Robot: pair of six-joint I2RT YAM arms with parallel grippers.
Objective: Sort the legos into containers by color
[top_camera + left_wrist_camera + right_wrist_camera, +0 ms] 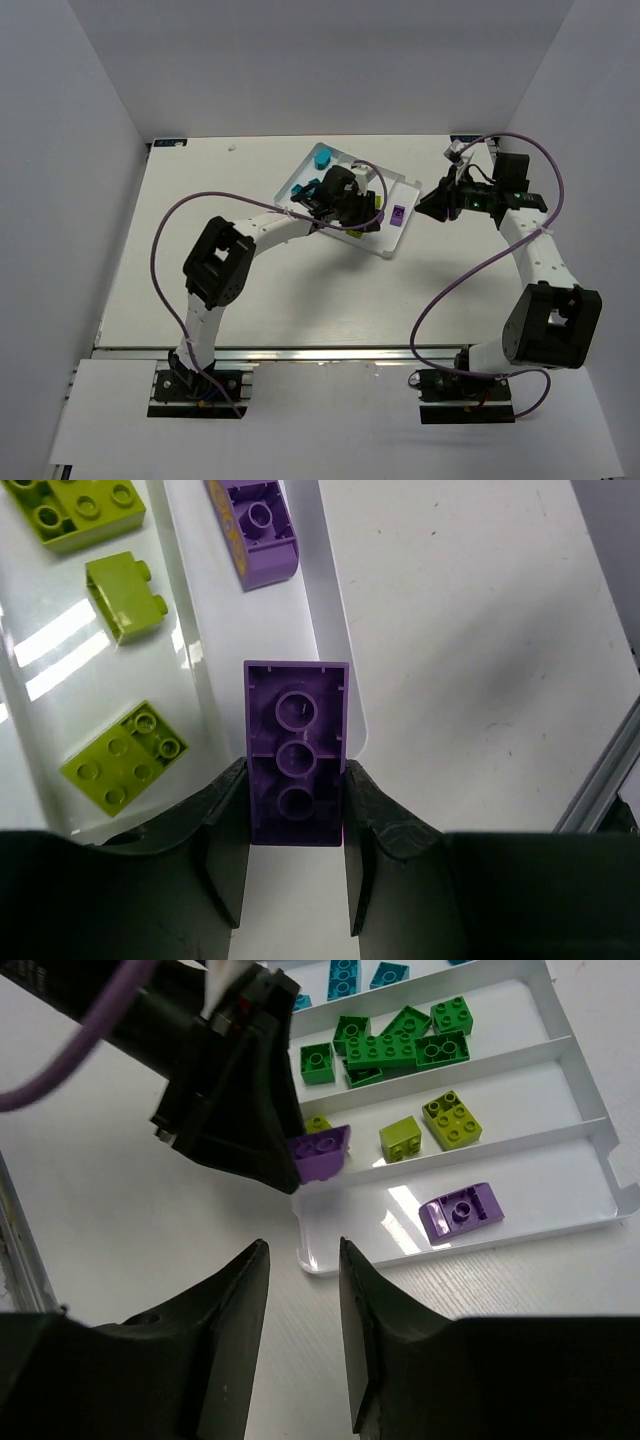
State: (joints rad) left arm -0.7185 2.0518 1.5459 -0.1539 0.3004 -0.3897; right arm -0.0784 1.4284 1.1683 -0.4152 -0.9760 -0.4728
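Observation:
My left gripper (296, 772) is shut on a purple lego (296, 750), hollow underside up, held over the near end of the white tray (335, 660). The right wrist view shows this held brick (322, 1152) at the left gripper's tip, above the tray's corner. A second purple lego (258, 530) lies in the tray's end compartment. Yellow-green legos (125, 758) lie in the adjoining compartment, then green ones (390, 1045) and cyan ones (345, 975). My right gripper (298, 1252) is open and empty, above bare table just off the tray's corner (310, 1260).
In the top view the tray (408, 185) lies tilted at the back middle of the table, with the left gripper (362, 212) over it and the right gripper (422, 207) just to its right. A purple cable loops from each arm.

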